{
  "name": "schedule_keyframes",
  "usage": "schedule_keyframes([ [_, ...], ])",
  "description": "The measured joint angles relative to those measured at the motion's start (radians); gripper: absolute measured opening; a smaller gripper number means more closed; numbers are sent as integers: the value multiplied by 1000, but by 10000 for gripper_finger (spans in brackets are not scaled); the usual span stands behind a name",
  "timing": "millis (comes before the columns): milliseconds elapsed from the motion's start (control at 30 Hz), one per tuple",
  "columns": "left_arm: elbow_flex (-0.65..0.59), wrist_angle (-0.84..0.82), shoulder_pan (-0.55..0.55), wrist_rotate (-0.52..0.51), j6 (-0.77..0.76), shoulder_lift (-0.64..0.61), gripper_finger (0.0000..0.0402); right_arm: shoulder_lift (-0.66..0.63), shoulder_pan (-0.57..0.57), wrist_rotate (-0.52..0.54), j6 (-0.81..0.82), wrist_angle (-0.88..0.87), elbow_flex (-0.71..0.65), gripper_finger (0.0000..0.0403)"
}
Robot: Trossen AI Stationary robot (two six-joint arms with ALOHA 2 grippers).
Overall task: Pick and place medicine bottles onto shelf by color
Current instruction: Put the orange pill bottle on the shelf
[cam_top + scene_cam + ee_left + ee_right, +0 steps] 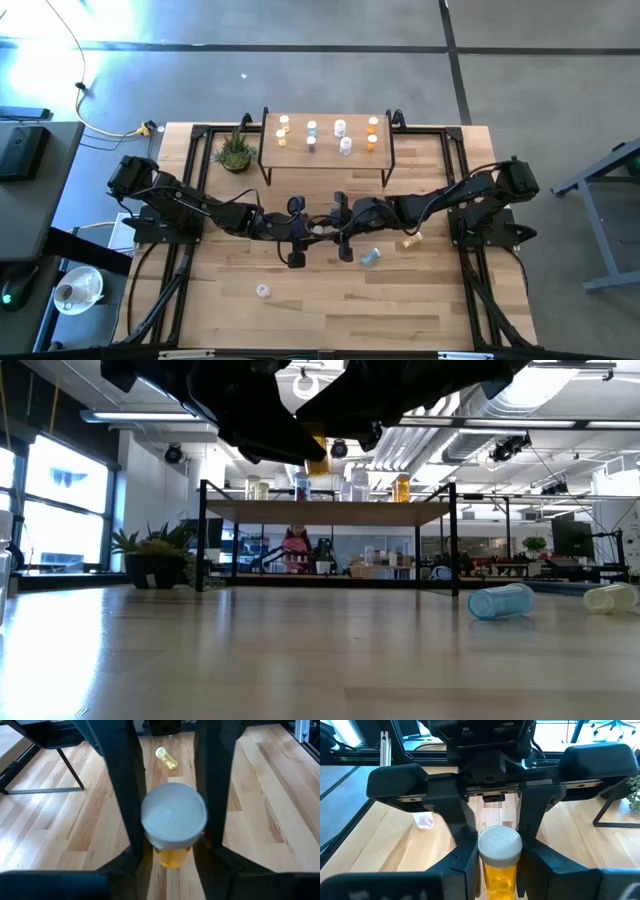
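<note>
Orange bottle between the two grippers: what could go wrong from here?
The orange bottle hangs in mid-air between both arms, the right gripper clamped just under its cap. A mistimed pull by the left gripper could twist or drop it, perhaps onto the blue bottle lying nearby.

Plant: a small green potted plant (235,152) is set on the worktop (300,310) near its far left part.
Worktop: made of light wood planks.
Cable: a yellow-tipped cable (120,130) is laid on the grey floor (300,60).
</note>
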Motion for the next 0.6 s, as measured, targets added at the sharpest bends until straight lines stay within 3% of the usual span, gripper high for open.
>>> schedule_keyframes([
  [267,0,0,0,-1,0,-2,197,-27,-2,27,-10,-10,0,99],
  [600,0,-7,0,-3,45,-85,202,-183,-4,122,-80,-113,0,99],
])
